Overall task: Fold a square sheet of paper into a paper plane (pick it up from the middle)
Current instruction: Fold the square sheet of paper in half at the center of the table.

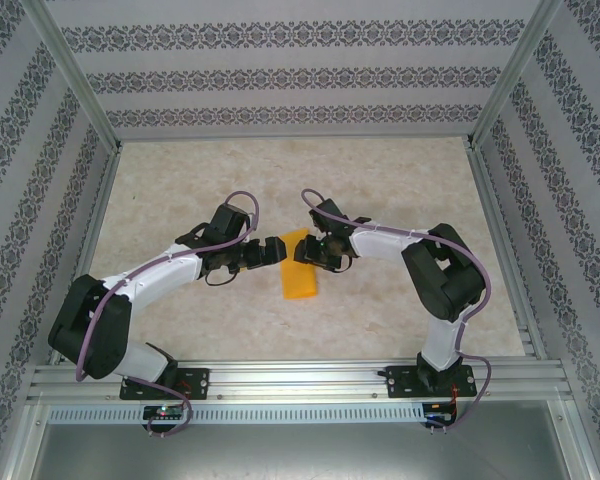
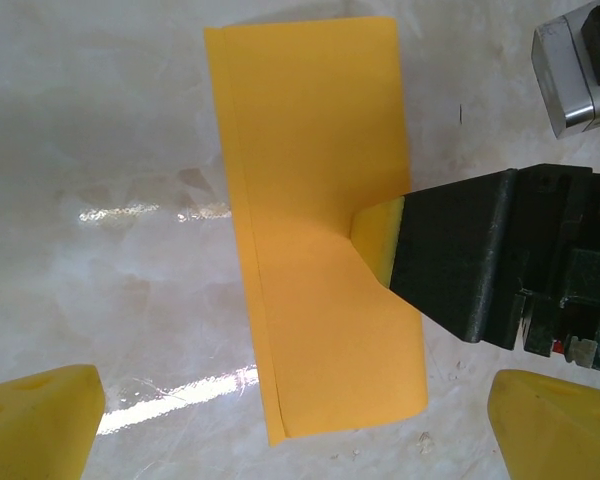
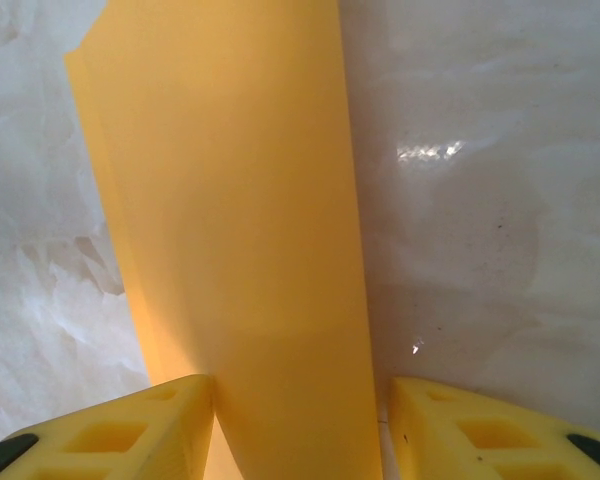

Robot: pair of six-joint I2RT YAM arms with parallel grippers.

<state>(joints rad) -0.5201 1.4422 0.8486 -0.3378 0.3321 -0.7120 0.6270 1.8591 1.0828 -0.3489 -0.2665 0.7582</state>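
There is one sheet of paper (image 1: 300, 266) on the pale marbled table (image 1: 400, 180), and it lies near the middle, between the two arms. It is orange-yellow and already folded into a long rectangle. In the left wrist view a thin offset strip runs down its left edge, so two layers can be counted there (image 2: 310, 150). It lies flat except for a dent near its middle. No finished dart shape can be seen. Two grippers meet at the sheet. The left gripper (image 1: 271, 250) is just beside the sheet's left edge. Its two yellow fingers are spread wide, one in each lower corner of its own camera view (image 2: 295, 395), and neither touches the paper. The right gripper (image 1: 306, 250) comes in from the other side. One of its fingers (image 2: 380, 245), black with a yellow pad, reaches over the sheet's right edge about halfway along and presses near the middle of the sheet, and the paper dents around it. In the right wrist view the gripper (image 3: 300, 425) has its two fingers about half apart, and the sheet (image 3: 240, 200) runs between them. The left pad touches the paper and a thin gap shows at the right pad. The fingers are too far apart to clamp the sheet. The two arm bases are bolted to one metal rail (image 1: 300, 378) at the near edge.
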